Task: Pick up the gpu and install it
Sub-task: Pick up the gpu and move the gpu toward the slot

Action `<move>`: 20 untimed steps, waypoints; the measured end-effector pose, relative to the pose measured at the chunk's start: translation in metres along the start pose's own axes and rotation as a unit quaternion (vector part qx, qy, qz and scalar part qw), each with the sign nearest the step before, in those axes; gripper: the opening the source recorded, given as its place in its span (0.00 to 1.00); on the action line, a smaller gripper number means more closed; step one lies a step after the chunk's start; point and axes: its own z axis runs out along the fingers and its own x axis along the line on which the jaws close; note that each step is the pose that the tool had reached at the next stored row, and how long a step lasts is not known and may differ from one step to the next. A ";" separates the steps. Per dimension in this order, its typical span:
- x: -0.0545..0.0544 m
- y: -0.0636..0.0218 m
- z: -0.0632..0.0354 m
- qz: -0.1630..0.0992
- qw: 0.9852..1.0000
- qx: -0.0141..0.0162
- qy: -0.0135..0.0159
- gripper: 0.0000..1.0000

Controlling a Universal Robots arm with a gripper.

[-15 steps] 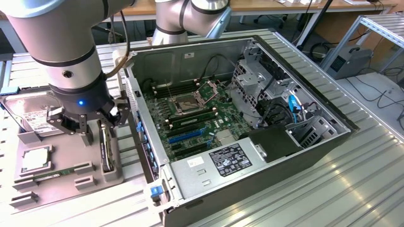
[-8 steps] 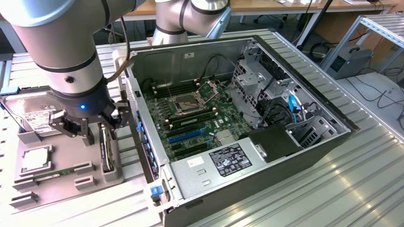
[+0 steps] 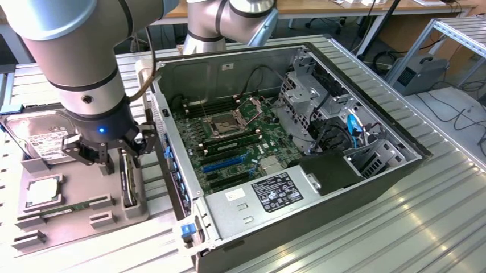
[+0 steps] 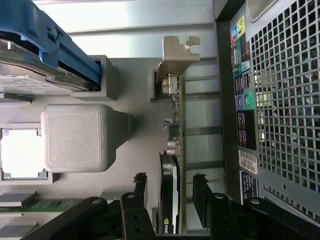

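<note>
The surface [image 3: 395, 227] is ribbed bare aluminium, shining under the room lights. An open computer case [image 3: 379, 176] lies across its middle. A grey tray [image 3: 76, 176] sits along the edge on the exterior view's left. Behind the surface are wooden desks [image 3: 342, 7]. On the exterior view's right a metal frame [image 3: 456, 34] stands over a grey box [image 3: 421, 74], with loose cables [image 3: 456, 114] on the floor.

The gpu [image 4: 169, 170] stands on edge in a slotted holder on the tray, just beside the case wall, its metal bracket [image 4: 176, 55] at one end. The jaws hang wide apart over it, one black finger [image 4: 140, 192] on each side of the card with a gap on both sides, gripping nothing.

The arm [image 3: 83, 62] hides part of the tray and of the hard drive [image 3: 38, 136]. The holder covers the card's lower edge. A processor [image 3: 42, 192] and a green memory stick [image 3: 68, 209] lie in their own slots on the tray.
</note>
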 end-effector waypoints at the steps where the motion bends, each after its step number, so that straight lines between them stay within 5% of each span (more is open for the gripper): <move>1: 0.000 0.0013 0.0006 0.000 1.000 0.000 0.000 0.50; 9: 0.001 0.0065 0.0042 0.000 1.000 0.000 0.000 0.50; 16: 0.001 0.0066 0.0042 0.000 1.000 0.000 0.000 0.27; 20: 0.001 0.0066 0.0044 0.000 1.000 0.000 0.000 0.27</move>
